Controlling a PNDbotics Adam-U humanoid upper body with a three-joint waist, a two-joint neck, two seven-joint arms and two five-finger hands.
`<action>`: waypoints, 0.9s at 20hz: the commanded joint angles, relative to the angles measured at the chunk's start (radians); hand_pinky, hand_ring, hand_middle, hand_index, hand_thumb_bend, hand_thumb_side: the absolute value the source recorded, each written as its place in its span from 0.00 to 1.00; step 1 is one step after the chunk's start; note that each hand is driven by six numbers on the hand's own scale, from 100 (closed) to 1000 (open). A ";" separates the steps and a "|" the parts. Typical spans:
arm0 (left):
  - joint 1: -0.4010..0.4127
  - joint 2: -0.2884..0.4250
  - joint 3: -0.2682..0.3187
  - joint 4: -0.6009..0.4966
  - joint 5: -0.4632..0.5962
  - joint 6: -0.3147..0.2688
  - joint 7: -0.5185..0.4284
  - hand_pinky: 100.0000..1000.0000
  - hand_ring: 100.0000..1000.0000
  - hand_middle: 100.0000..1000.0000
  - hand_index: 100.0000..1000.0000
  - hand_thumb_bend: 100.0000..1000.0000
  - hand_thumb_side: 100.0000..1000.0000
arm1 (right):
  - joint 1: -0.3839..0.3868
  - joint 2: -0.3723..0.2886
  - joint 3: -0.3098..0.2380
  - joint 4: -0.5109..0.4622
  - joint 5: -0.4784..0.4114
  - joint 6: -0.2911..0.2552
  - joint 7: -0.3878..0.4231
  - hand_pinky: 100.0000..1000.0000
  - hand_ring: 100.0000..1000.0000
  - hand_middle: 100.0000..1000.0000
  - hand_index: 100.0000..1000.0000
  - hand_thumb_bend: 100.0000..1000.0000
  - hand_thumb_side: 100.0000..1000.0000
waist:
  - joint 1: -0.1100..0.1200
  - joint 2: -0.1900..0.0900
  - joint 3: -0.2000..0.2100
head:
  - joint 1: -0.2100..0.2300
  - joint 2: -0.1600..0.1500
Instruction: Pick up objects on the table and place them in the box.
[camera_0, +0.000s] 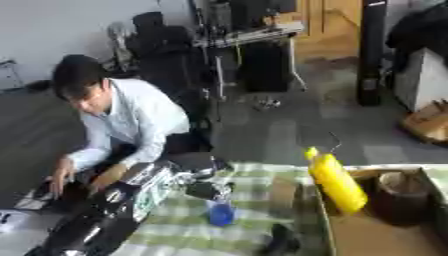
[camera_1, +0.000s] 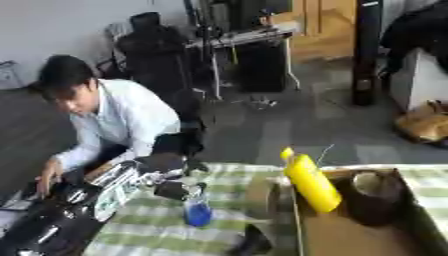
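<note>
Left hand (camera_1: 171, 189) hovered by blue cup (camera_1: 198, 214), finger state unclear; cup looked light, rigid, slippery—grab mid-body.

1 box (camera_1: 350, 235), 1 yellow bottle (camera_1: 311, 182).

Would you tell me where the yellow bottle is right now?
The yellow bottle leans inside the cardboard box at its left wall, beside a brown pot.
</note>
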 joint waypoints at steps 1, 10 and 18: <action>-0.010 0.039 0.015 -0.005 0.003 0.008 0.000 0.49 0.74 0.86 0.96 0.06 1.00 | -0.006 -0.026 -0.004 -0.016 -0.006 -0.085 -0.081 0.90 0.98 0.79 0.73 0.00 1.00 | -0.011 -0.011 0.002 | 0.002 0.008; -0.009 0.035 0.016 -0.003 -0.007 0.022 -0.017 0.78 0.90 0.95 1.00 0.20 1.00 | -0.009 -0.027 -0.002 -0.016 -0.008 -0.087 -0.079 0.90 0.98 0.79 0.73 0.00 1.00 | -0.010 -0.009 0.001 | 0.008 0.009; -0.020 0.025 0.015 0.015 0.004 0.035 -0.063 0.76 0.91 0.96 1.00 0.22 1.00 | -0.010 -0.026 -0.002 -0.016 -0.011 -0.088 -0.081 0.90 0.98 0.79 0.73 0.00 1.00 | -0.009 -0.008 -0.005 | 0.014 0.005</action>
